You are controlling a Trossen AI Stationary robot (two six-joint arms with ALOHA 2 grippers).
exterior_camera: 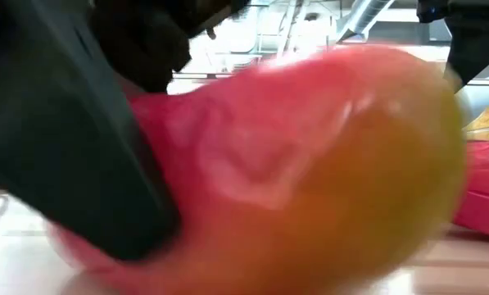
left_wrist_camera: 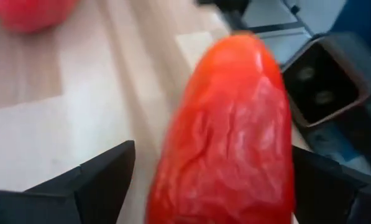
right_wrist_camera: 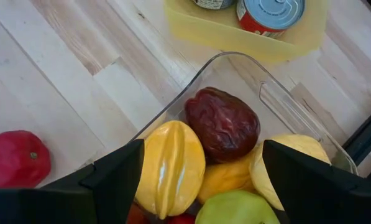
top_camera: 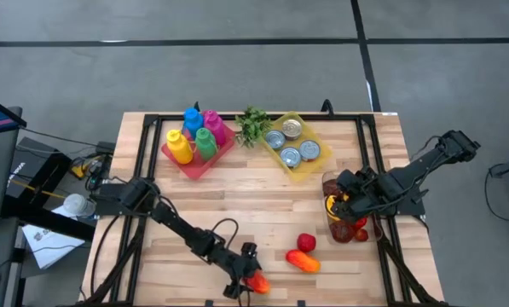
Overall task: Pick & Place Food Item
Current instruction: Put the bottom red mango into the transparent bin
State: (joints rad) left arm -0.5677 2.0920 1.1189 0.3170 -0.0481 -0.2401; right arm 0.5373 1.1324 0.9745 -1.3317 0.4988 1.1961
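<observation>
A red-orange fruit (top_camera: 257,285) lies near the table's near edge, and it fills the low view (exterior_camera: 293,172). My left gripper (top_camera: 244,280) is shut on it (left_wrist_camera: 229,137), with a finger on either side. My right gripper (top_camera: 344,203) hangs open over a clear container (top_camera: 329,181) near the table's right edge. Its fingers are spread wide (right_wrist_camera: 204,180) above the contents: a yellow ridged fruit (right_wrist_camera: 169,168), a dark red fruit (right_wrist_camera: 222,121), a green one (right_wrist_camera: 235,208) and more yellow ones. It touches none of them. My left gripper pinches the red-orange fruit between its two fingers, which lie on its long sides (left_wrist_camera: 173,155). The fingers come in low and slanting from the table's left. One dark finger (exterior_camera: 72,147) lies against the fruit's flank. I cannot tell whether the fruit's underside is on the wood.
A red fruit (top_camera: 306,243) and an orange-red one (top_camera: 303,261) lie on the wood between the two grippers. At the far side are a red tray of coloured bottles (top_camera: 196,141), a green sprig (top_camera: 252,125) and a yellow tray of cans (top_camera: 295,145). The table's near edge is close to my left gripper.
</observation>
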